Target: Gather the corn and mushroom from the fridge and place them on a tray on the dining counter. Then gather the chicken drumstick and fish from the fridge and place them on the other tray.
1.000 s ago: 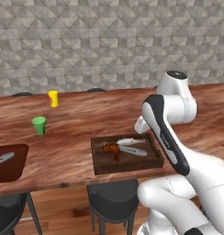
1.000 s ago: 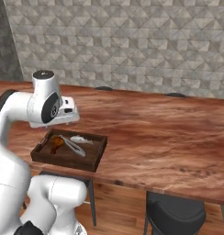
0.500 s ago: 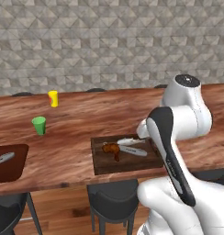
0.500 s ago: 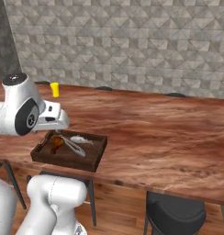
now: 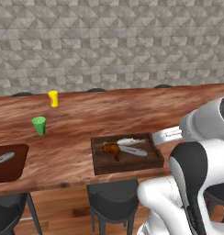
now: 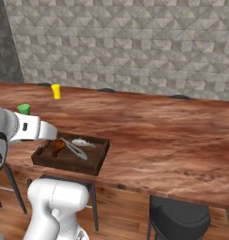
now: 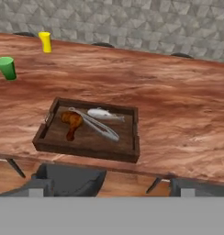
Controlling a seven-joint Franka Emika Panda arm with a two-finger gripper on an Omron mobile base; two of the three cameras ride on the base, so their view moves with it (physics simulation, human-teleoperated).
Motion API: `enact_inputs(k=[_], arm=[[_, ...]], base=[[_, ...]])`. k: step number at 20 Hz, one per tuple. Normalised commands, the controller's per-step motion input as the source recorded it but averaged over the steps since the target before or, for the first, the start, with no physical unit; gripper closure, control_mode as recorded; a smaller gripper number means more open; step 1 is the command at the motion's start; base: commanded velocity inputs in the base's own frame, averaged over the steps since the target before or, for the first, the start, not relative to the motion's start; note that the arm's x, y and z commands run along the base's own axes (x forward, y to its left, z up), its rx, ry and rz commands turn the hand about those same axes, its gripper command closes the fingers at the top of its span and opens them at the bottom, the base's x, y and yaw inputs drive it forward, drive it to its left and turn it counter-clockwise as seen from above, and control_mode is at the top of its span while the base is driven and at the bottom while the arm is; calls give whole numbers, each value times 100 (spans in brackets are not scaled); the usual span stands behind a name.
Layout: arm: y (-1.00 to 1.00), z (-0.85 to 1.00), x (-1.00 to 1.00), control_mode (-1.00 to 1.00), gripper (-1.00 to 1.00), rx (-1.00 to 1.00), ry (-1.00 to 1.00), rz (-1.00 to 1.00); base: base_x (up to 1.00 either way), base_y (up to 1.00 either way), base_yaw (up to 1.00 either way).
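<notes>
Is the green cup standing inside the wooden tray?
No, the green cup stands on the counter, apart from the tray.

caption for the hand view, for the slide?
Drumstick and fish lie in the tray on the counter, cups behind.

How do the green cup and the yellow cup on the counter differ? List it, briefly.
Colour: the green cup is bright green; the yellow cup is yellow.
Shape: the green cup looks squatter and flares toward its rim; the yellow cup looks slimmer and taller.
Place: the green cup stands nearer the counter's front edge; the yellow cup stands farther back, toward the wall.
Shared: both stand upright, left of the tray.
</notes>
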Motion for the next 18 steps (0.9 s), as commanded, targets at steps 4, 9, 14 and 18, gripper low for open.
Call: enact_inputs(k=[4, 9, 14, 18], arm=[[-24, 70, -34, -100, -100, 10, -14, 0], [-16, 16, -8, -100, -100, 5, -2, 3], [0, -10, 0, -100, -100, 0, 0, 0], [0, -2, 0, 100, -100, 0, 0, 0]], base=[[0, 0, 0], [0, 0, 0], [0, 0, 0], [-13, 0, 0]])
